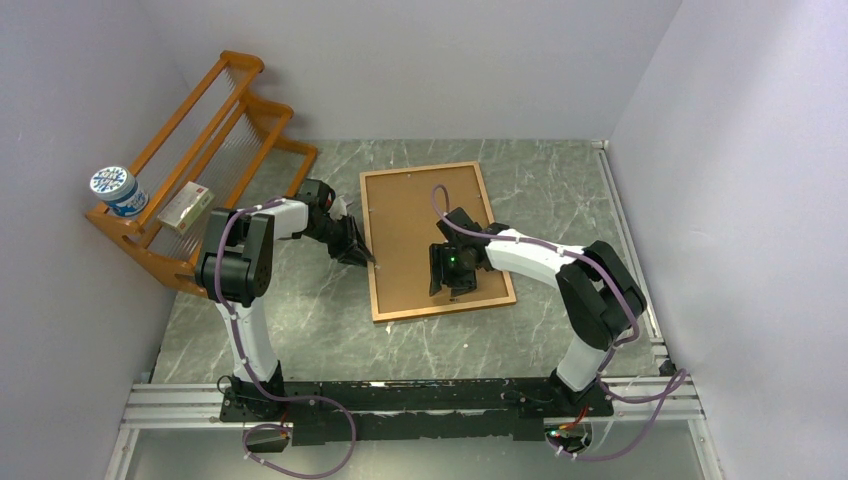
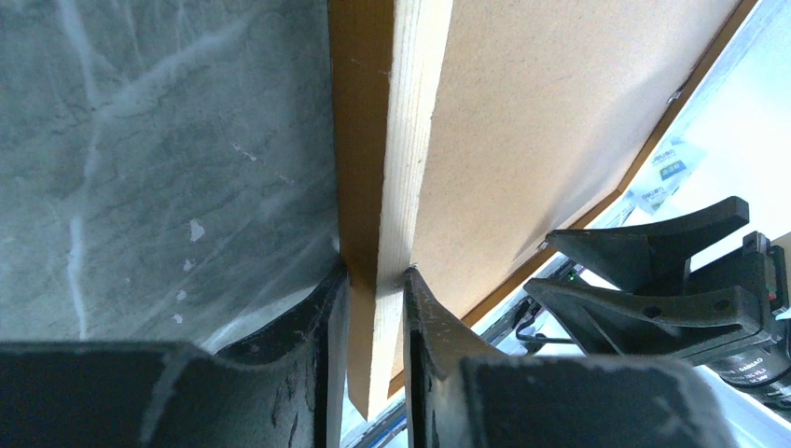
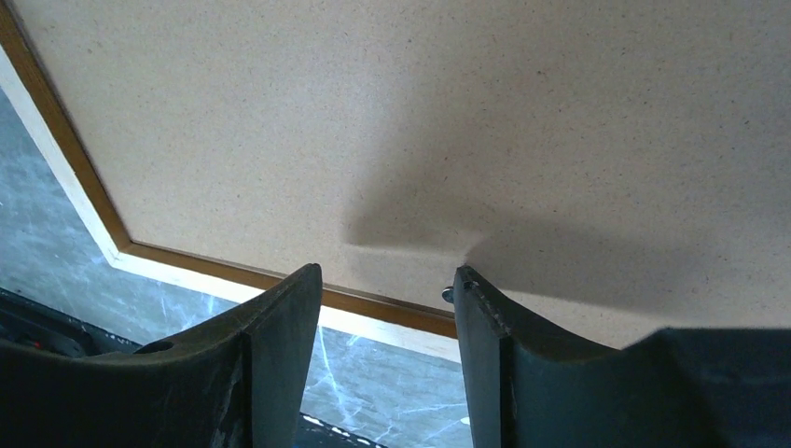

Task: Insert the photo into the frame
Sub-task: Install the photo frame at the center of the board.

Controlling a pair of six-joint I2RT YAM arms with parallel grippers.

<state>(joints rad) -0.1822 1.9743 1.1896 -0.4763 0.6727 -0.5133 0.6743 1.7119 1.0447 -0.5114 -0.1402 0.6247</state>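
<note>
Where it borders the brown board [image 1: 410,220], the frame [image 1: 445,308] is thin, orange-brown.

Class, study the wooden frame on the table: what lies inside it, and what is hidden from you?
A plain brown backing board fills the frame, set within its rails. Anything beneath the board, the photo included, is covered and cannot be seen.

We see a grey-green marbled table [image 1: 560,200]. Near its middle lies the orange-brown wooden frame [image 1: 420,168], back side up, with a plain brown backing board [image 1: 410,230] inside it. At the far left stands an orange wooden shelf rack [image 1: 272,110], which carries a blue-white tin [image 1: 118,190] and a small box [image 1: 186,207].
</note>
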